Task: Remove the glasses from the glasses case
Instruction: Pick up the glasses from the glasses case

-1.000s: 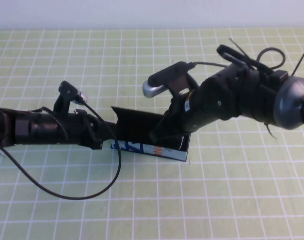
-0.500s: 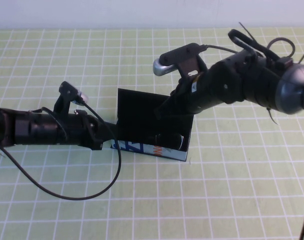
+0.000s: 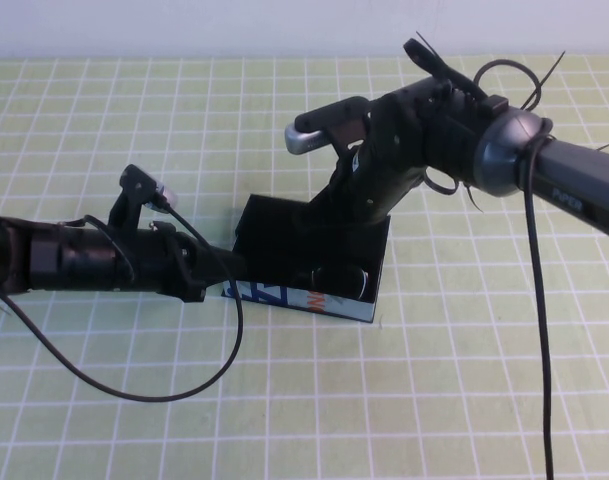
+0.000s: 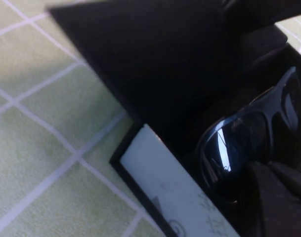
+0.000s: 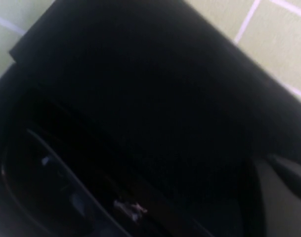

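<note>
The glasses case (image 3: pixel 296 297) lies at the middle of the table, its light blue printed side facing me and its black lid (image 3: pixel 284 228) swung up and leaning back. The black glasses (image 3: pixel 340 278) lie inside at the case's right end. They also show in the left wrist view (image 4: pixel 249 133), beside the lid (image 4: pixel 155 64) and the pale side (image 4: pixel 175 197). My left gripper (image 3: pixel 206 275) is at the case's left end. My right gripper (image 3: pixel 349 205) is against the lid's far right edge. The right wrist view shows the lid's dark inside (image 5: pixel 155 98) and the glasses (image 5: pixel 51 187).
The table is covered by a green mat with a white grid (image 3: pixel 434 400). A black cable (image 3: pixel 184 385) loops from the left arm over the mat in front of the case. A white wall runs along the back.
The lid has swung from half closed to fully open, leaning back. My right gripper rose out of the case and moved back and left with the lid. The left arm has not moved.
</note>
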You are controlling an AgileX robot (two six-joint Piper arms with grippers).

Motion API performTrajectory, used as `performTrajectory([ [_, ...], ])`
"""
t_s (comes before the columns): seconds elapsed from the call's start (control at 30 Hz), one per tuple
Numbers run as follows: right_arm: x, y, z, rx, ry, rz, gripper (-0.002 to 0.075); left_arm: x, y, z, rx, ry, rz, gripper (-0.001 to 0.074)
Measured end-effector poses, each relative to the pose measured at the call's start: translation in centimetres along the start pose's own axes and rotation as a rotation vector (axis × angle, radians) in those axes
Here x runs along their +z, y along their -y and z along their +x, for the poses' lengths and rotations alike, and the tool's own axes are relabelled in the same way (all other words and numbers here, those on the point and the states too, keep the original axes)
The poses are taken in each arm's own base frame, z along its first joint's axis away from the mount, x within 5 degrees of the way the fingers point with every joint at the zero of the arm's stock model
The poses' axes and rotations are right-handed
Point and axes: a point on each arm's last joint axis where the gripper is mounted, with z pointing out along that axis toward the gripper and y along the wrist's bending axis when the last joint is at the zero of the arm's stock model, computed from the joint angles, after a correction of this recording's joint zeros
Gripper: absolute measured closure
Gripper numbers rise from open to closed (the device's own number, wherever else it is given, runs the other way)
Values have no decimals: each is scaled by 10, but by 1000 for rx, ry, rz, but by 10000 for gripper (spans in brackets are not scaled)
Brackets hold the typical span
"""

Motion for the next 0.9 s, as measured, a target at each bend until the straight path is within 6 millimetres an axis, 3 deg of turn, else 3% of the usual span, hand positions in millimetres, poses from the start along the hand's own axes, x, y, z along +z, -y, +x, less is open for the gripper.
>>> performTrajectory([
  [0.17, 10, 5, 2, 16, -31, -16, 743, 0, 0, 0, 2, -2, 3, 739],
  [0.4, 8, 5, 3, -10, -50, -39, 743, 0, 1, 0, 3, -3, 6, 739],
  [0.7, -24, -7, -17, -87, -68, -148, 743, 0, 1, 0, 5, -4, 11, 739],
  [0.9, -33, -9, -18, -118, -107, -166, 743, 0, 3, 0, -1, 0, 31, 739],
])
